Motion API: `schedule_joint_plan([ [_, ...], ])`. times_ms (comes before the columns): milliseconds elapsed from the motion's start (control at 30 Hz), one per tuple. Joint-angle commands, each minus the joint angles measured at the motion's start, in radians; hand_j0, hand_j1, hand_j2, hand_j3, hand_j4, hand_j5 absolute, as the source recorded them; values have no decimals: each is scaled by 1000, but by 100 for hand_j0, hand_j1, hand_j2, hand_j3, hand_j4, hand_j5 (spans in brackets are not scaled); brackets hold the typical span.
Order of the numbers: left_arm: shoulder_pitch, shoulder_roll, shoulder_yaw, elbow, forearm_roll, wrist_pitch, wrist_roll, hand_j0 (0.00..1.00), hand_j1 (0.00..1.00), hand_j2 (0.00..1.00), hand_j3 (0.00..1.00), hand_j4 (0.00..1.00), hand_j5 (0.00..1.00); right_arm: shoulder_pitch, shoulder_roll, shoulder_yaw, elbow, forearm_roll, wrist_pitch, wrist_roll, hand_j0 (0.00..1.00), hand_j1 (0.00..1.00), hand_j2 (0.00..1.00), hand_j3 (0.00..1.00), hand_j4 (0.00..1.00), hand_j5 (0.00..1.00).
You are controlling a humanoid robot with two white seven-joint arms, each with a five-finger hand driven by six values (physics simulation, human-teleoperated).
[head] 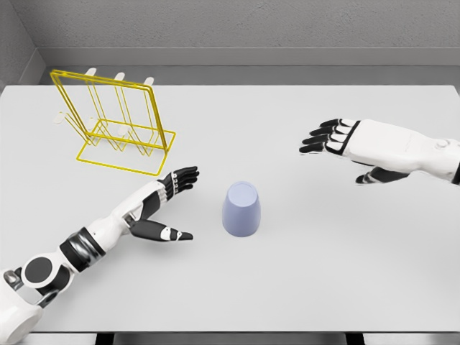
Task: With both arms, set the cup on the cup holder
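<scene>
A pale blue cup (pixel 241 208) stands upside down near the middle of the white table (pixel 302 273). The yellow wire cup holder (pixel 115 122), with white-tipped pegs, stands at the back left. My left hand (pixel 175 205) lies low just left of the cup, fingers spread, thumb pointing toward the cup, a short gap between them. My right hand (pixel 338 147) hovers to the cup's upper right, well apart from it, fingers stretched out flat and holding nothing.
A grey wall (pixel 244 29) runs behind the table's far edge. The table's front edge lies close to the bottom of the picture.
</scene>
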Motion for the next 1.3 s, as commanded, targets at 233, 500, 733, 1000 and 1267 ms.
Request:
schedule_joint_plan([
  [233,-75,-94,-66,45,-3,56,0,100,100,100,100,100,100,101,109,-252,107,-124,5,-1,100,100,100,100,100,100],
  [500,-123,-134,-115,58,-2,57,3,100,100,100,100,100,100,100,167,-280,104,-124,5,-1,100,100,100,100,100,100],
  [733,-141,-163,-126,58,-5,99,3,100,100,100,100,100,100,103,167,-295,104,-122,5,-1,100,100,100,100,100,100],
  [1000,-143,-168,-135,80,-5,97,3,100,100,100,100,100,100,101,167,-295,104,-122,5,-1,100,100,100,100,100,100],
  [1267,-143,-200,-140,118,-7,97,3,100,100,100,100,100,100,101,170,-295,103,-122,5,-1,100,100,100,100,100,100],
])
